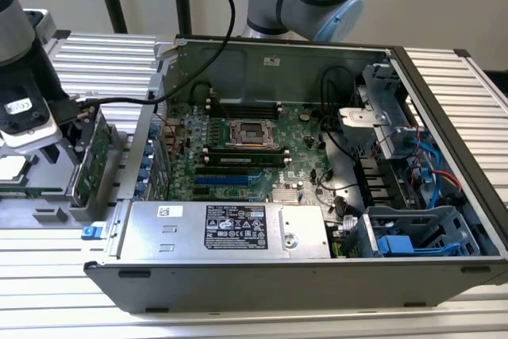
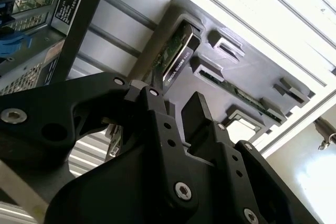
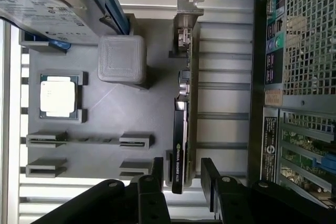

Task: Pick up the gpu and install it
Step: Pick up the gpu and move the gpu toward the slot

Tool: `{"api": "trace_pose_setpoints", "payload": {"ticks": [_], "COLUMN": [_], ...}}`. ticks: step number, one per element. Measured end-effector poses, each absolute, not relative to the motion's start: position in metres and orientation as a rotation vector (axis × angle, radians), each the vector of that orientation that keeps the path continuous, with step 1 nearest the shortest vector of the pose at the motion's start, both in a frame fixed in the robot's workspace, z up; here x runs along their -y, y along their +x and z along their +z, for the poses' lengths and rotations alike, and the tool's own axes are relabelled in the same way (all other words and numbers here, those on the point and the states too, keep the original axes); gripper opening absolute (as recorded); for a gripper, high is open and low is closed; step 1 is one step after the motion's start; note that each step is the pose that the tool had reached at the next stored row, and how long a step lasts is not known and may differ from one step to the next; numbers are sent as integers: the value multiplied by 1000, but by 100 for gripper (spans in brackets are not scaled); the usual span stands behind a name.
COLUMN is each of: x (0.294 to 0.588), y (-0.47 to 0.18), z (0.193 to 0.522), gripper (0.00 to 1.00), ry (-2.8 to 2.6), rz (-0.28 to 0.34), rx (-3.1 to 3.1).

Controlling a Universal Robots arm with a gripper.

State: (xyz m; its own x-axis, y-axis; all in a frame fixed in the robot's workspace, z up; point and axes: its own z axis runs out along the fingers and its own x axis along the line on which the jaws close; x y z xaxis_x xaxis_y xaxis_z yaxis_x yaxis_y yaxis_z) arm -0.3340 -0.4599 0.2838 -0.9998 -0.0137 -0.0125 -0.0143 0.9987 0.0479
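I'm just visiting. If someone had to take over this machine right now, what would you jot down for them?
The gripper is open, its fingers either side of one end of the gpu, not clamped.
The gpu stands on edge in the grey holder tray, outside the open computer case.
Done: gripper lined up on the card.
Left: gpu not yet picked up or installed.

Robotics lab: opened computer case [image 1: 238, 275] on slatted aluminium table [image 1: 103, 61], grey parts tray [image 3: 105, 108].
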Motion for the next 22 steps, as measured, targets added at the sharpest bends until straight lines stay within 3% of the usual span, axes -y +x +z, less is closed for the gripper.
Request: {"api": "trace_pose_setpoints", "payload": {"ticks": [22], "x": [460], "y": [-334], "z": [274], "gripper": [100], "ry": [-12], "rz": [69], "rx": [-3129]}}
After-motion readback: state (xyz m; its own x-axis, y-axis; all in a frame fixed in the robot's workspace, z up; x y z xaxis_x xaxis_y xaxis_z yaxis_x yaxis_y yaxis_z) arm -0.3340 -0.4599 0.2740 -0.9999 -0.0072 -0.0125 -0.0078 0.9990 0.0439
